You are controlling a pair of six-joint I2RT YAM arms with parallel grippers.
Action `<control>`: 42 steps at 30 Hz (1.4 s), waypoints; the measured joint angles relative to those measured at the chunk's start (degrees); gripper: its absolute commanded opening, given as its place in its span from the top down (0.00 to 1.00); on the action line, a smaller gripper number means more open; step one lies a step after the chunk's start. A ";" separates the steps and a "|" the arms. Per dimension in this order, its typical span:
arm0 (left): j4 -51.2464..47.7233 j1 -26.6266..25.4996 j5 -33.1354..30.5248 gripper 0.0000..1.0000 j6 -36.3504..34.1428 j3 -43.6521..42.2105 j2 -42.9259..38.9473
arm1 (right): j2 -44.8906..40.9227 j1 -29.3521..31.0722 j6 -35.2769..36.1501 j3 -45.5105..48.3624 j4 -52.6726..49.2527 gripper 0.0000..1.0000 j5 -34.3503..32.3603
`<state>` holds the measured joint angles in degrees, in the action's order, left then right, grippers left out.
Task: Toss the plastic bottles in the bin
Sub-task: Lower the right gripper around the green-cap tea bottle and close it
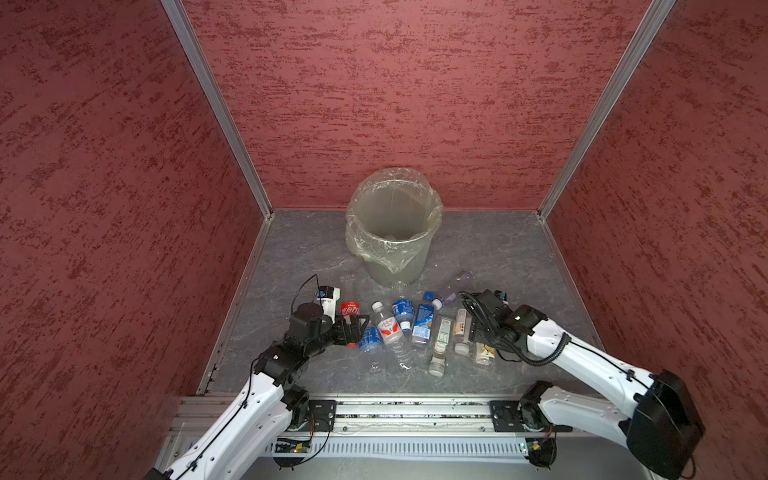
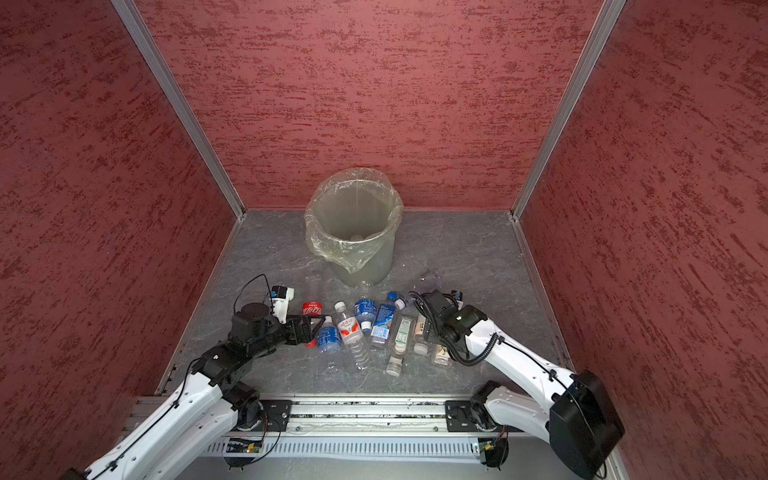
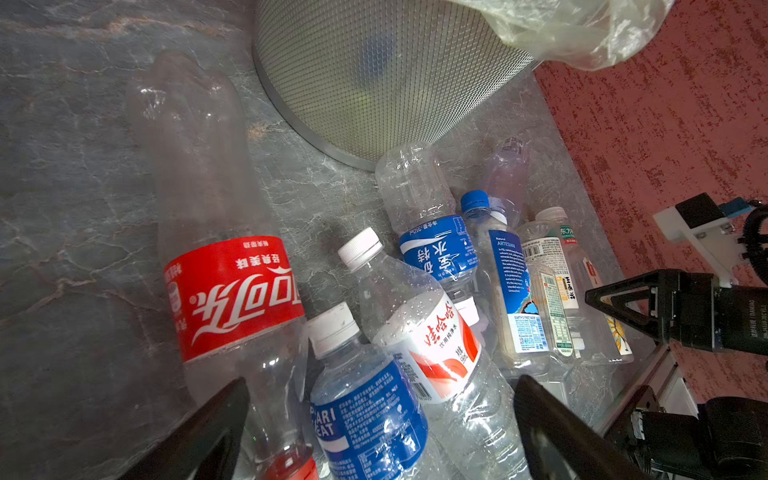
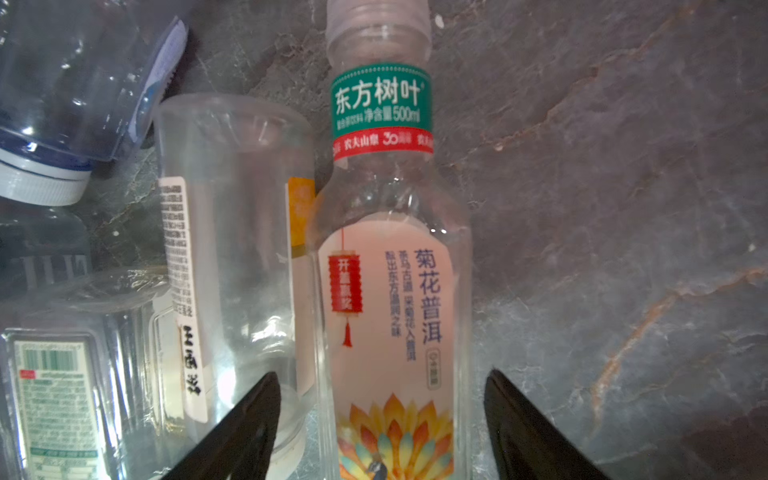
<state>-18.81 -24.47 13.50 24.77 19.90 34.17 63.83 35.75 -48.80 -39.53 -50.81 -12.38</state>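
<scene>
The right gripper (image 4: 380, 374) has its jaws part-open astride the pink-labelled tea bottle (image 4: 390, 291), with gaps on both sides and nothing held. The left gripper (image 3: 382, 380) is spread wide over the blue-labelled bottle (image 3: 365, 411) and is empty. The plastic bottles (image 1: 399, 328) lie clustered on the desk (image 1: 498, 257), in front of the upright bin (image 1: 409, 266).

Recommendation: close squarely on the tea bottle's body, keeping the inner finger off the neighbouring clear bottle (image 4: 232, 249) just beside it, and lift straight up before swinging.

The desk is grey, marbled and smooth, so bottles may slide. Red textured walls (image 1: 374, 104) enclose three sides.
</scene>
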 measured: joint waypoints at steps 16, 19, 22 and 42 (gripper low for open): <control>0.04 0.00 -0.02 0.00 0.00 0.00 0.00 | 1.97 -1.86 0.90 1.03 1.46 0.32 2.56; 0.26 0.00 -0.04 0.00 0.00 0.00 0.04 | 2.45 -2.21 1.07 1.51 2.12 0.32 3.23; 0.42 0.00 -0.04 0.00 0.00 0.00 0.07 | 3.06 -2.93 1.25 1.90 2.99 0.32 3.91; 0.63 0.00 -0.04 0.00 0.02 -0.46 -1.11 | 7.63 -7.45 5.14 4.26 9.92 0.31 8.61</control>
<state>-18.17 -24.47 13.45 24.80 19.44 33.06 71.46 28.29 -43.66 -35.27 -40.88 -3.77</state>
